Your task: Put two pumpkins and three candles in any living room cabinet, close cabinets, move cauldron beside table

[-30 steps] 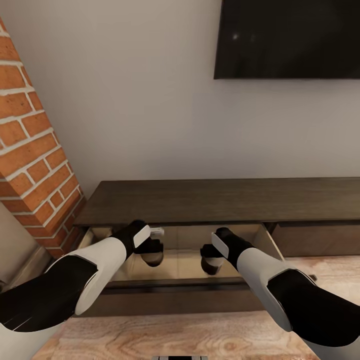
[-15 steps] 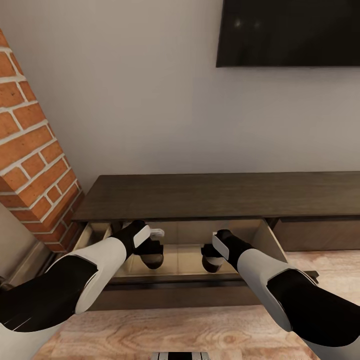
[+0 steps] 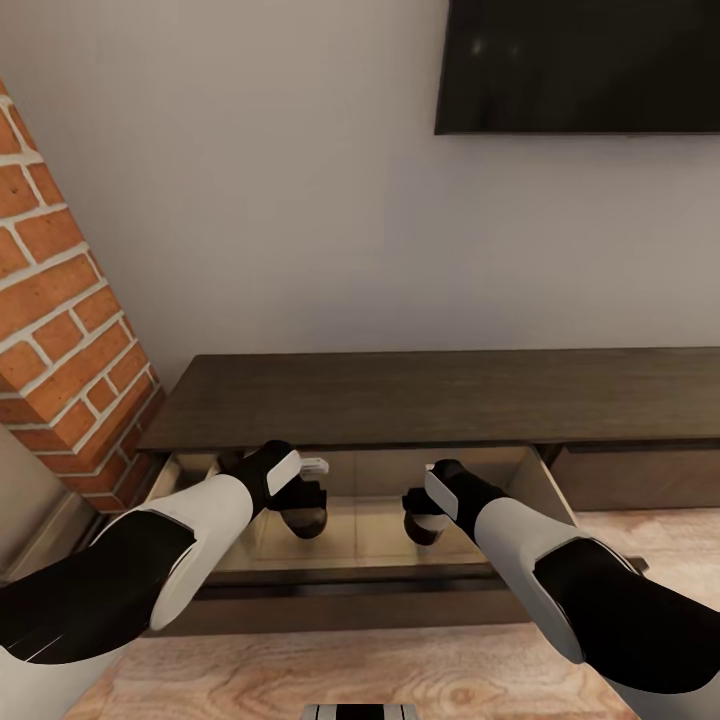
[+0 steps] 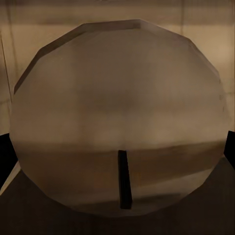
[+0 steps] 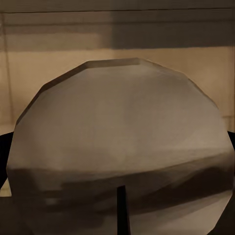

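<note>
both arms reach into the open drawer [image 3: 360, 545] of the dark-brown cabinet [image 3: 430, 395]. the left gripper [image 3: 303, 512] is closed around a grey-olive candle [image 4: 120, 117], and the right gripper [image 3: 422, 520] clamps a second candle [image 5: 122, 147], both low over the pale drawer floor.

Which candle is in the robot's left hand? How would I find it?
Look under the black TV at the long dark cabinet; its pale drawer is pulled open. Two squat grey candles hang over it. The left candle is the one nearer the brick wall, held in the left gripper.
</note>
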